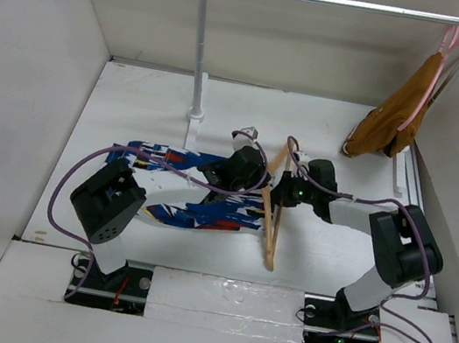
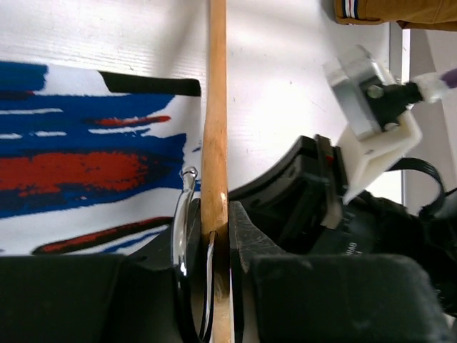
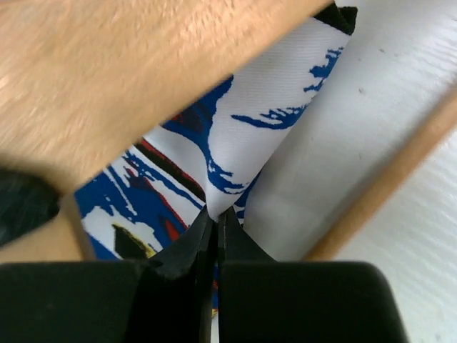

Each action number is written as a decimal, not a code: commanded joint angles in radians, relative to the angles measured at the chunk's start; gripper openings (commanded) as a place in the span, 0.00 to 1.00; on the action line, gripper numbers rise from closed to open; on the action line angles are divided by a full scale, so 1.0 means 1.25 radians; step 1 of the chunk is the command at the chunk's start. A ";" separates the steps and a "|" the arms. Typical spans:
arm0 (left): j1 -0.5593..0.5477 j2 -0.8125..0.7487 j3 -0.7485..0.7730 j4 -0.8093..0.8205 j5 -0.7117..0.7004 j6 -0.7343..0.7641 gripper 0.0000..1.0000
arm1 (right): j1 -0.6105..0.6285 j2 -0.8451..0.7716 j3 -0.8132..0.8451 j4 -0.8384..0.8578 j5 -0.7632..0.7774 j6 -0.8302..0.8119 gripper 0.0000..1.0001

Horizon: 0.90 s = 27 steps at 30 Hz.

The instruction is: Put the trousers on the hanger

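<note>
Trousers [image 1: 204, 213]: blue w/ white, red, black streaks; R pincer [image 3: 214, 219] clenched on them, L pincer [image 2: 220, 229] grasping hanger [image 1: 273, 222].

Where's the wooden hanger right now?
Near the centre of the top view, the hanger stands on edge just right of the trousers. The left wrist view shows the left gripper shut on its wooden bar.

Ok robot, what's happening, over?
Left pincer shut on hanger. Right pincer shut on trousers. Trousers mostly flat on table. Nothing seen blocking.
</note>
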 commanded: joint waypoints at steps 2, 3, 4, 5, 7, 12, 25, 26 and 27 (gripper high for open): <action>0.002 -0.032 -0.008 -0.057 -0.067 0.110 0.00 | -0.073 -0.132 -0.007 -0.010 -0.044 0.003 0.00; 0.002 -0.040 -0.012 -0.070 -0.076 0.132 0.00 | -0.090 -0.163 -0.005 -0.034 -0.047 -0.016 0.00; 0.012 -0.045 -0.017 -0.074 -0.082 0.141 0.00 | -0.107 -0.189 0.001 -0.082 -0.056 -0.024 0.00; 0.012 -0.053 -0.025 -0.074 -0.082 0.149 0.00 | -0.126 -0.243 0.005 -0.107 -0.057 -0.036 0.00; 0.041 -0.083 -0.061 -0.074 -0.082 0.185 0.00 | -0.208 -0.316 0.021 -0.195 -0.058 -0.094 0.00; 0.060 -0.130 -0.100 -0.099 -0.113 0.228 0.00 | -0.318 -0.390 0.030 -0.361 -0.085 -0.184 0.00; 0.082 -0.168 -0.091 -0.109 -0.090 0.291 0.00 | -0.450 -0.297 0.007 -0.323 -0.118 -0.223 0.00; 0.082 -0.168 -0.085 -0.106 -0.076 0.287 0.00 | -0.450 -0.280 0.012 -0.319 -0.119 -0.224 0.00; 0.074 -0.162 -0.069 -0.107 -0.076 0.280 0.00 | -0.439 -0.274 0.017 -0.318 -0.115 -0.223 0.00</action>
